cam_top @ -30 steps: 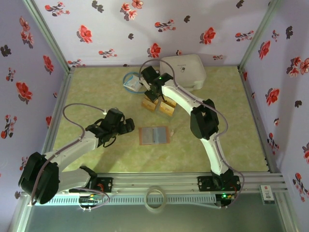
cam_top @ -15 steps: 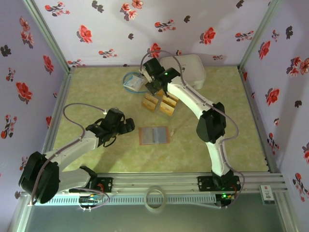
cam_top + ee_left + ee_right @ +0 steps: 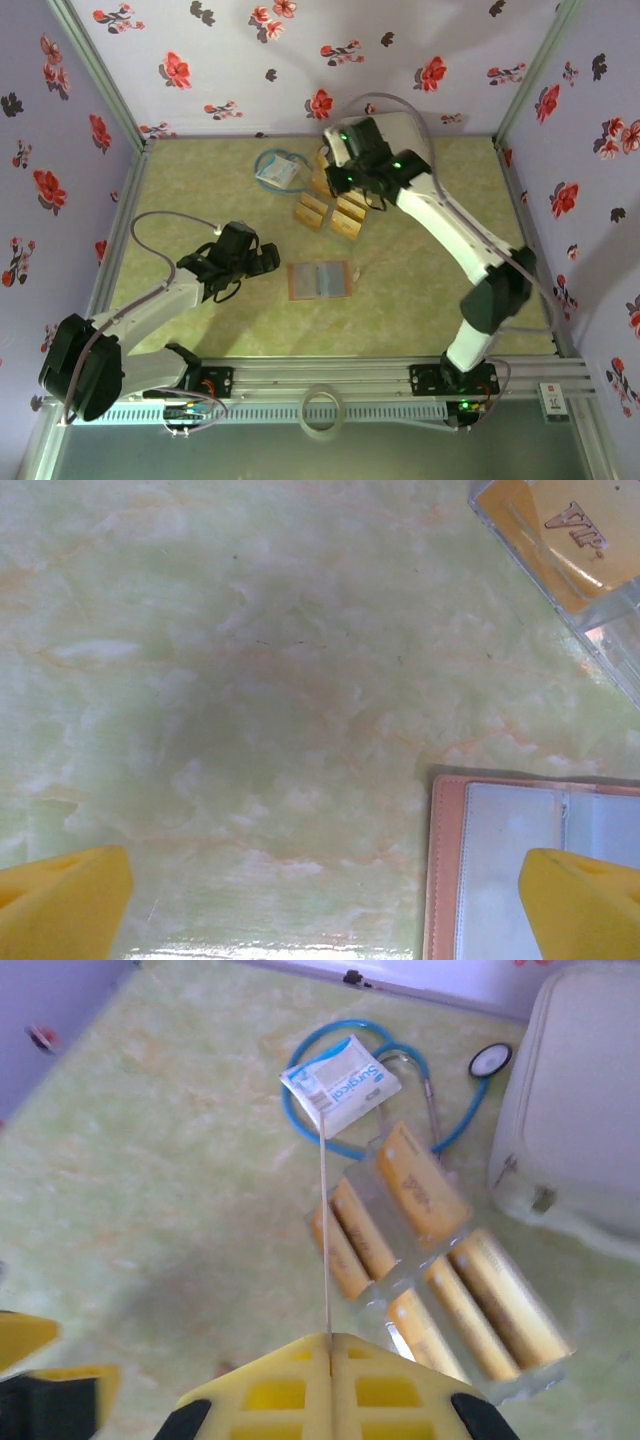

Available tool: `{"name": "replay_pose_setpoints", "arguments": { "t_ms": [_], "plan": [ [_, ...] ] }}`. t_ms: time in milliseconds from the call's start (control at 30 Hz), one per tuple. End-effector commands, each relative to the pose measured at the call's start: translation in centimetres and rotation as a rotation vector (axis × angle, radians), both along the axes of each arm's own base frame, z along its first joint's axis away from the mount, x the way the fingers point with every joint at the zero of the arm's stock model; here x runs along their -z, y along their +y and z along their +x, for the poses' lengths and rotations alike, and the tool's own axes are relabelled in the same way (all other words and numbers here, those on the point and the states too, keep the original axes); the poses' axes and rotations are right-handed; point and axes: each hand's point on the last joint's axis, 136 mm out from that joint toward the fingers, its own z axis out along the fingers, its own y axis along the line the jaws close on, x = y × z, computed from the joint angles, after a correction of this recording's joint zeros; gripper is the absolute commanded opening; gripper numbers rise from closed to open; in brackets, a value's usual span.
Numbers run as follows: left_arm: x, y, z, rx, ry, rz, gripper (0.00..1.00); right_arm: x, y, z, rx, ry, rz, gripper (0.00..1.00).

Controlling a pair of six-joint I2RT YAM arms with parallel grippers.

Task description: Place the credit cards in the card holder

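Observation:
My right gripper (image 3: 329, 1340) is shut on one credit card (image 3: 324, 1230), which shows edge-on as a thin tan line rising from the fingertips. It hangs above the table's back middle (image 3: 336, 170), over the other golden credit cards (image 3: 430, 1260) lying in clear trays (image 3: 330, 215). The card holder (image 3: 319, 280) lies open and flat mid-table, reddish-brown rim with a grey-blue inside. My left gripper (image 3: 262, 262) is open just left of it. In the left wrist view its yellow fingertips (image 3: 60, 905) stand wide apart, and the card holder's left edge (image 3: 445, 870) lies between them.
A blue stethoscope (image 3: 300, 1120) and a blue-white packet (image 3: 342, 1085) lie behind the card trays. A large white case (image 3: 580, 1100) stands at the back right. Flowered walls (image 3: 90, 130) close in the table on three sides. A tape roll (image 3: 320, 410) sits off the front rail.
My right gripper rose from the card trays and moved back and to the right, carrying a card. The left arm has not moved.

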Motion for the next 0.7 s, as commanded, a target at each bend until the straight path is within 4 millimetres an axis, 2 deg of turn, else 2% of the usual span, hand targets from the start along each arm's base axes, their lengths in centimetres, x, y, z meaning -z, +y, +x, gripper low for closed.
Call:
{"name": "replay_pose_setpoints", "arguments": {
  "t_ms": [0,167,400,500,667],
  "plan": [
    [-1.3,0.2,-0.3,0.030,0.007,0.015,1.00,0.3,0.4,-2.4,0.050,0.105,0.231,0.00],
    [-2.2,0.2,-0.4,0.057,0.024,0.043,1.00,2.2,-2.2,-5.1,0.144,0.155,0.347,0.00],
    [-2.9,-0.3,-0.6,0.063,0.027,0.012,1.00,3.0,-5.2,-7.9,0.204,0.138,0.359,0.00],
    [-2.9,-0.7,-0.7,0.076,0.026,0.001,1.00,3.9,-5.1,-9.0,0.179,0.156,0.394,0.00],
    [-2.5,-1.4,-0.8,0.112,0.012,-0.009,1.00,6.6,-4.6,-10.1,0.159,0.197,0.482,0.00]
  ]
}}
